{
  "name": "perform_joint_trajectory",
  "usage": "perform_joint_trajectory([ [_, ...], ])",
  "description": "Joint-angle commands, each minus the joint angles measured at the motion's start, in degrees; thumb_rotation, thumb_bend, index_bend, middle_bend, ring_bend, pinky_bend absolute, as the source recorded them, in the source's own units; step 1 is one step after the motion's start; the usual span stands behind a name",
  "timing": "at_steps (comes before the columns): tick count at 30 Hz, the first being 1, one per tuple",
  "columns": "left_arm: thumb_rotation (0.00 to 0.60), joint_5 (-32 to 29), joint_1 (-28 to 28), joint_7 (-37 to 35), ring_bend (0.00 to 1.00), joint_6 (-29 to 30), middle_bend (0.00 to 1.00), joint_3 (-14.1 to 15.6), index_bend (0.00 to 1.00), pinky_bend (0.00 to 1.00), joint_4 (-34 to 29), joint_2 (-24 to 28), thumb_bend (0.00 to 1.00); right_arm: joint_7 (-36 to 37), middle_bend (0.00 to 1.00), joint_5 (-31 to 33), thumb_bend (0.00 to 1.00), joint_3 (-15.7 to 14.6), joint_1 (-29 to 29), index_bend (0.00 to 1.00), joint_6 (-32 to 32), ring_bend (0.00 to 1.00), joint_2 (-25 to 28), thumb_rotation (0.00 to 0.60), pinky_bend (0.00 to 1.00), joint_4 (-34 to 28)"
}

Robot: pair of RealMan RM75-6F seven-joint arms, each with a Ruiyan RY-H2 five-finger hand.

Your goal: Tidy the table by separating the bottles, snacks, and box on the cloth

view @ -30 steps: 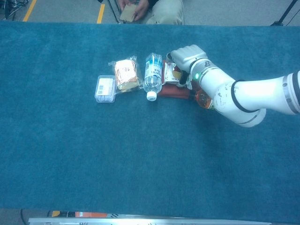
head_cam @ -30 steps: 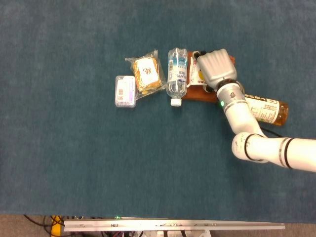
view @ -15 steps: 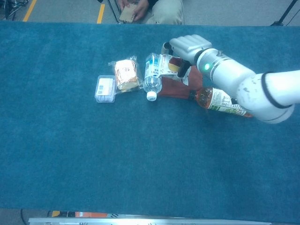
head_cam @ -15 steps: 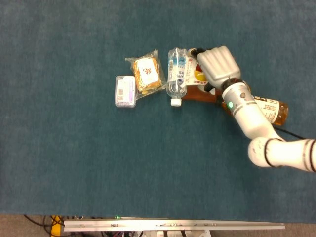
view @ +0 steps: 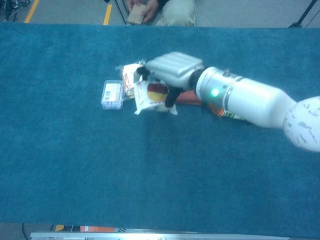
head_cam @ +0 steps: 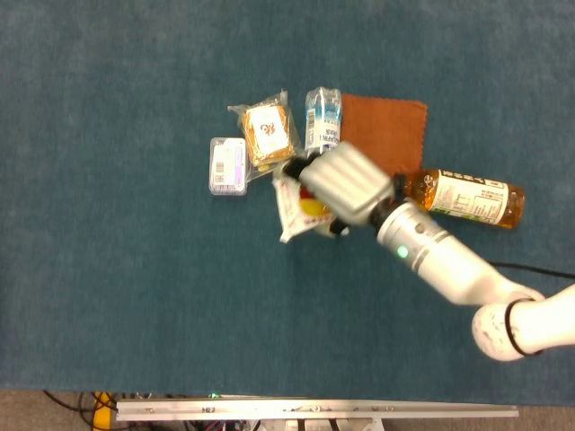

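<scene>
My right hand (head_cam: pixel 346 184) (view: pixel 170 72) grips a white snack packet (head_cam: pixel 295 201) (view: pixel 148 97) with a red and yellow print, held above the table in front of the row. Behind it, the water bottle (head_cam: pixel 323 119) lies partly hidden by the hand, with only its label end showing. Left of the bottle lies an orange snack in a clear bag (head_cam: pixel 268 135) (view: pixel 131 78), and further left a small clear box (head_cam: pixel 227 166) (view: pixel 112 94). The brown cloth (head_cam: pixel 384 135) lies bare at the back right. An amber tea bottle (head_cam: pixel 467 196) lies on its side to the cloth's right. My left hand is out of sight.
The blue carpeted table (head_cam: pixel 135 305) stretches wide to the left and front. My right forearm (head_cam: pixel 440 260) (view: pixel 245 100) crosses the right half of the table and hides most of the tea bottle in the chest view. A person sits at the far edge (view: pixel 160 10).
My right hand has lifted the snack packet off the brown cloth and carried it forward and to the left, leaving the cloth bare and now covering part of the water bottle.
</scene>
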Motion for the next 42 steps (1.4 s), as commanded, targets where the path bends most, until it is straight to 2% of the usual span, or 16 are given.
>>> perform_joint_trajectory([
  [1,0.600,-0.1,0.2,-0.2,0.06,0.2,0.12,0.1,0.11,0.04,0.1,0.1,0.42,-1.3,0.34,-0.8,0.20,-1.7,1.0,0.26,-0.9,0.42,-1.0,0.600,0.73,-0.6],
  [13,0.600,-0.2,0.3,-0.8,0.06,-0.2,0.12,0.2,0.11,0.04,0.6,-0.1,0.42,-5.9,0.34,-3.3,0.19,-7.9,3.4,0.26,-1.7,0.42,-4.6,0.600,0.73,-2.0],
  [21,0.600,-0.5,0.5,-1.2,0.06,-0.2,0.12,0.2,0.11,0.04,1.0,-0.2,0.42,-9.2,0.34,-2.8,0.17,-11.4,4.8,0.25,-2.0,0.39,-4.9,0.600,0.72,-3.0],
  [30,0.600,-0.4,0.3,-1.1,0.06,-0.6,0.12,0.1,0.11,0.04,1.0,-0.5,0.42,-9.1,0.24,-3.5,0.08,-12.6,5.2,0.08,-1.4,0.29,-3.3,0.600,0.56,-5.2],
  [37,0.600,-0.5,0.4,-1.0,0.06,-0.5,0.12,0.1,0.11,0.04,0.9,-0.4,0.42,-8.4,0.23,-5.0,0.05,-12.9,4.8,0.05,-0.3,0.27,-2.6,0.600,0.55,-6.1],
  [42,0.600,-0.6,0.4,-1.0,0.06,-0.4,0.12,0.0,0.11,0.04,0.9,-0.5,0.42,-5.8,0.22,-6.8,0.04,-11.9,3.6,0.05,1.3,0.27,-1.0,0.600,0.55,-6.8],
])
